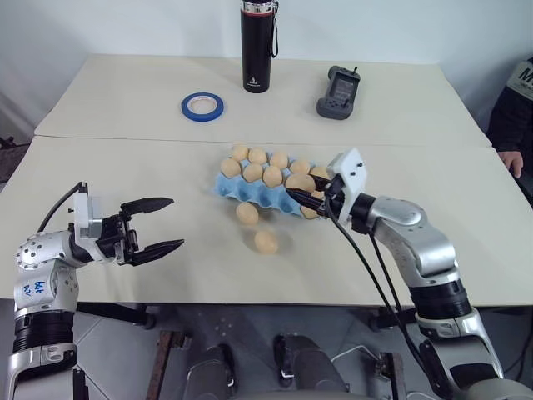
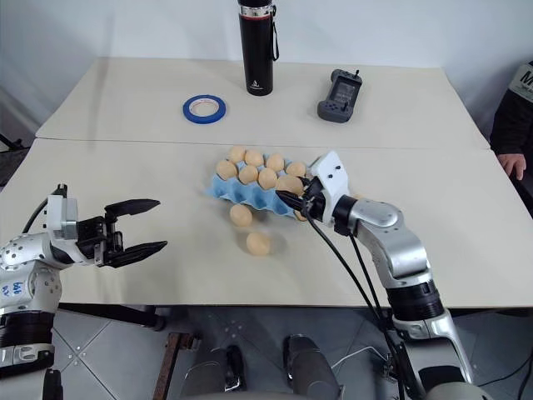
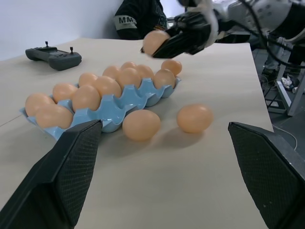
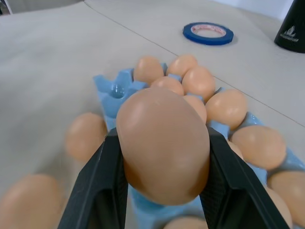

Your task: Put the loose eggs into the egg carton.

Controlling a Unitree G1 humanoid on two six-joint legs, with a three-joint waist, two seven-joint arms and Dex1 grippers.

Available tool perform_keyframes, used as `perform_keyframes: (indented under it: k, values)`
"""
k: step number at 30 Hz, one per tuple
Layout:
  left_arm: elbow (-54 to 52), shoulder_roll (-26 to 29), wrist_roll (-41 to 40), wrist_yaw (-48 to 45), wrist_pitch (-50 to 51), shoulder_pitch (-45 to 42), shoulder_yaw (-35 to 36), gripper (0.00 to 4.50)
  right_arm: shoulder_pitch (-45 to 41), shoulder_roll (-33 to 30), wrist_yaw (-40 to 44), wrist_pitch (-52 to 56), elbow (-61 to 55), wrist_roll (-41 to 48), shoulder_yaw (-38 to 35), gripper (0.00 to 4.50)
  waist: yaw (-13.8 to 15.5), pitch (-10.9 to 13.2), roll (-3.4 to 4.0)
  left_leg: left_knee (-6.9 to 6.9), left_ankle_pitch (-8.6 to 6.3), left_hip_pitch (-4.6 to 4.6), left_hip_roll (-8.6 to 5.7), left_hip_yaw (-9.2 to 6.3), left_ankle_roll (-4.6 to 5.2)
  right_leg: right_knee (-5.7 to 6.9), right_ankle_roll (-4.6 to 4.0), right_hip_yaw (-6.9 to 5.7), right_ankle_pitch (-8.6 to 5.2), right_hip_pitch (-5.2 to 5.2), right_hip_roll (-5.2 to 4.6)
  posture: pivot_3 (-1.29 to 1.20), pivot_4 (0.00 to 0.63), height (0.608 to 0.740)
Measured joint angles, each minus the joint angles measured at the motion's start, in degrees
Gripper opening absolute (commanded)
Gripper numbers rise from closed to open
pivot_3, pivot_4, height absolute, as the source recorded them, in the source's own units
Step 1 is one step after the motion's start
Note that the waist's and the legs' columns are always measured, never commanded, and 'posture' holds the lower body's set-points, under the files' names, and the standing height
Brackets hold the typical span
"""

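Observation:
The light blue egg carton (image 1: 226, 185) lies mid-table with several tan eggs in its cups. Two loose eggs rest on the table just in front of it, one (image 1: 246, 213) against its front edge and one (image 1: 266, 242) a little nearer to me. My right gripper (image 1: 301, 193) hovers over the carton's right end, shut on another egg (image 4: 162, 143), which also shows above the carton (image 3: 153, 40). An empty cup (image 4: 114, 90) sits at the carton's near corner. My left gripper (image 1: 175, 222) is open and holds nothing, well to the left of the carton and the loose eggs.
At the back stand a black bottle (image 1: 256, 46), a blue tape ring (image 1: 202, 105) and a dark handheld controller (image 1: 338, 92). A person's hand (image 1: 510, 158) rests at the table's right edge. A seam runs across the table behind the carton.

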Motion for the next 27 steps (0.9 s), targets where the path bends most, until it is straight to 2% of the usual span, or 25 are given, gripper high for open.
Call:
perform_keyframes:
  k: [5,13,14,21,27]
  values:
    - [-0.04,0.00,-0.45,-0.02,-0.16,0.50,0.18,4.50,-2.76,1.15,1.13,-1.39,5.02,-2.21,1.75,1.54,-0.04,0.00,0.00,0.00,0.03,-0.01,0.00,0.01,-0.06,0.01,0.00,0.00,0.00,-0.01,0.00,0.00,0.150,0.740]
    - [-0.09,0.00,-0.55,1.01,-0.79,1.36,0.19,4.50,-3.55,1.29,2.60,-1.63,6.55,-3.61,2.61,4.32,-0.07,0.00,0.00,0.00,0.03,0.00,0.02,0.00,-0.06,0.03,-0.01,-0.01,-0.01,-0.01,0.01,0.00,0.150,0.740]
    - [-0.09,0.00,-0.56,1.13,-0.89,1.37,0.19,4.50,-3.55,1.26,2.62,-1.35,6.48,-3.65,2.61,4.43,-0.06,0.00,0.00,0.00,0.03,0.00,0.02,0.00,-0.06,0.03,-0.01,-0.01,-0.01,-0.01,0.00,0.00,0.150,0.740]
    - [0.00,-0.14,-0.56,1.43,-1.82,1.08,0.15,4.50,-2.32,-2.55,4.21,0.01,1.24,-2.95,0.39,4.43,0.06,0.00,0.00,-0.02,0.01,-0.01,0.02,-0.01,-0.06,-0.01,-0.02,-0.03,-0.01,-0.01,0.00,0.00,0.150,0.740]
    - [0.32,-0.51,-0.67,1.71,-1.87,0.11,0.25,4.50,8.44,-9.59,11.15,-2.02,-7.17,4.50,-9.53,4.43,0.47,0.00,-0.01,-0.04,-0.07,-0.02,0.01,-0.02,0.05,-0.09,0.03,-0.06,-0.03,0.05,0.00,0.00,0.150,0.740]
